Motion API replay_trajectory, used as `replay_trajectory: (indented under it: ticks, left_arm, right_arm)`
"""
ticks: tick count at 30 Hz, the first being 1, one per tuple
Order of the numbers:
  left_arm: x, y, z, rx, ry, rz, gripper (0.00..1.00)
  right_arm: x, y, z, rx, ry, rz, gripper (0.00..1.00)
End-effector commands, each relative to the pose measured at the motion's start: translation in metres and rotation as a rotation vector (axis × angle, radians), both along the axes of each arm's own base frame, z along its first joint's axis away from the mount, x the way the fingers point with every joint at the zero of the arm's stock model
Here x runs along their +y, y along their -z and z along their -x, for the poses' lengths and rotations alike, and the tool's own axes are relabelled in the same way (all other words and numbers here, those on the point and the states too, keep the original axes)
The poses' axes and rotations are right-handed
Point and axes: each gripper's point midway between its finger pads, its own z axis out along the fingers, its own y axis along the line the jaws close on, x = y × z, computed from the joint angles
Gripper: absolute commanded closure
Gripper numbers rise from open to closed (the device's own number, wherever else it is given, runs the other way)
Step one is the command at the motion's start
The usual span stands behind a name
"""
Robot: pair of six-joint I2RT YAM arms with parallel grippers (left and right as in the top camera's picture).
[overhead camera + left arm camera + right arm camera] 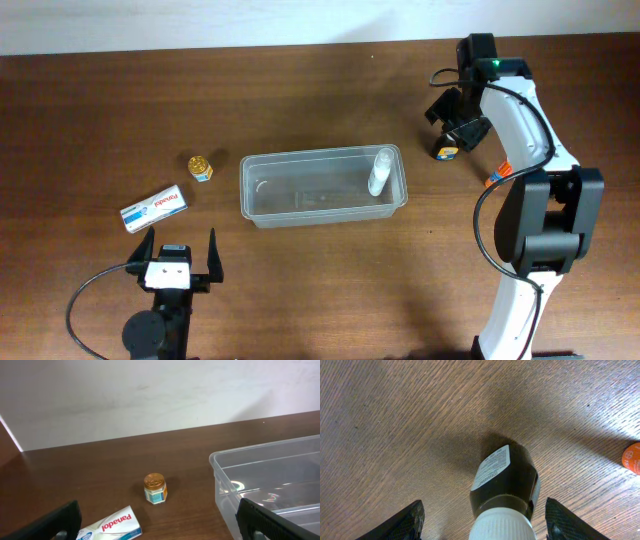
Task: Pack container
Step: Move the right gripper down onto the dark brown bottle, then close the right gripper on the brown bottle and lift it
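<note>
**A:** How does the right end effector (455,135) stand?

**B:** Partly open. Its wrist view shows one finger (405,522) at each lower corner. A dark bottle (506,477) with a white cap sits between them, and neither touches it. It has hold of nothing.

**A:** Anything beside that bottle?

**B:** A small orange glue stick on the counter (395,420), near it at the view's right edge.

**A:** And the left end effector (180,252)?

**B:** Wide open and empty, at the near edge of the counter and apart from every object.

**A:** What lies ahead of it?

**B:** A Panadol box (155,207) lying flat. Just past it a small jar (200,166) with a gold lid stands upright.

**A:** Where is the container (320,153)?

**B:** In the middle of the counter, between the two arms, with its long side running across. The jar stands near its left end. The dark bottle is off its far right corner, apart from it. A white bottle (380,172) is inside, at the right end.
</note>
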Motion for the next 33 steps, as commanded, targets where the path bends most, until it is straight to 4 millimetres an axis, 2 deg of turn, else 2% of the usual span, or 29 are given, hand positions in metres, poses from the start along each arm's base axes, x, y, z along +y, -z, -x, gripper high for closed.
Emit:
replay_trajectory:
  ticks: [1,6,14,22,33]
  left_arm:
    - [0.000,0.001,0.000,-0.001,0.002,-0.013,0.01]
    - [0.000,0.001,0.000,-0.001,0.002,-0.013,0.01]
    - [0.000,0.001,0.000,-0.001,0.002,-0.013,0.01]
    - [0.000,0.001,0.000,-0.001,0.002,-0.013,0.01]
    - [0.000,0.001,0.000,-0.001,0.002,-0.013,0.01]
  right_arm:
    - [-0.003,0.008,0.003,0.022,0.017,0.025,0.31]
    - [-0.002,0.018,0.011,0.053,0.015,0.025,0.36]
    - [-0.008,0.026,0.018,0.078,0.019,0.027,0.51]
    - [-0.018,0.025,0.016,0.074,-0.125,0.106,0.67]
    - [-0.021,0.023,0.005,0.040,-0.404,0.179,0.70]
